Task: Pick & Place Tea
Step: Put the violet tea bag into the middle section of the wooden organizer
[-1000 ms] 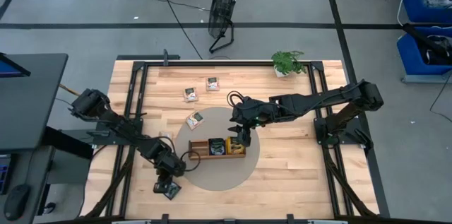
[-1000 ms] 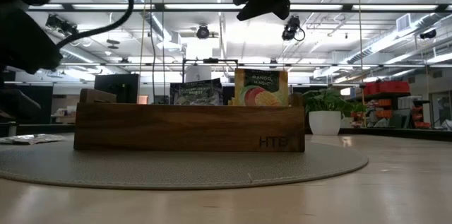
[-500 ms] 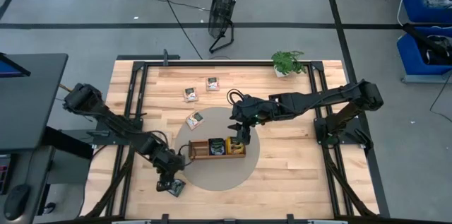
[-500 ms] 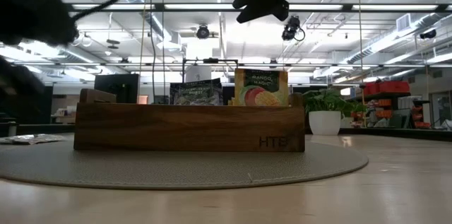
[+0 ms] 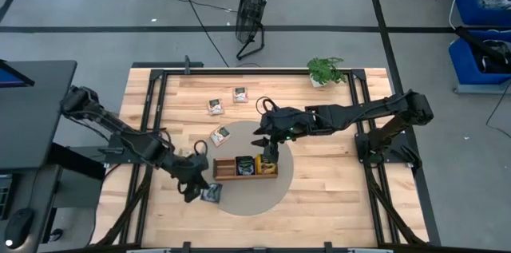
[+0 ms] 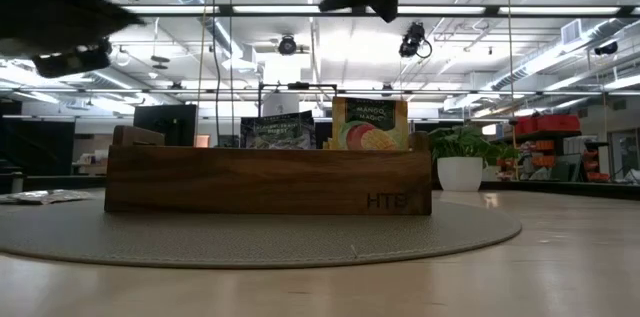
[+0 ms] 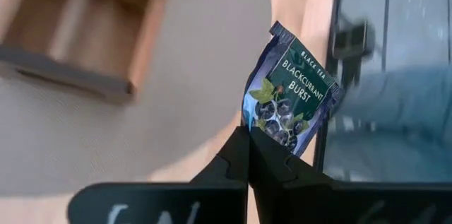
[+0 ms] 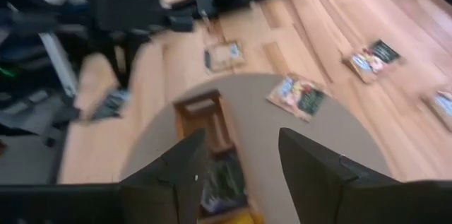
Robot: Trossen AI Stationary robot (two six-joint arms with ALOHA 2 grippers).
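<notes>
My left gripper [image 5: 201, 190] is shut on a dark blue tea sachet [image 7: 293, 104] just off the near left end of the long wooden tray [image 5: 246, 168], over the edge of the round grey mat [image 5: 255, 197]. My right gripper [image 8: 240, 174] hangs open above the tray's right half, holding nothing. A dark sachet [image 6: 278, 129] and an orange one [image 6: 368, 122] stand upright in the tray's compartments. Three more sachets [image 5: 220, 135] [image 5: 214, 106] [image 5: 239, 93] lie flat on the table beyond the tray. My left gripper pinches the dark blue sachet at one edge, near a corner [image 7: 256, 131], between its two shut fingers. The fingers slant downward. The rest of the sachet sticks out past the fingertips, printed face showing, lifted clear of the table and mat.
A potted plant [image 5: 326, 69] stands at the table's far right. The tray's left compartments [image 7: 78, 33] show bare wood. Black frame rails [image 5: 152, 125] run along the table's sides. A fan [image 5: 252, 9] stands on the floor beyond the table.
My left gripper has risen from the table near its front edge and gone toward the tray, its wrist rolling as it went. The dark blue sachet, which lay flat on the table under the fingers, has come up with it and now hangs clear.
</notes>
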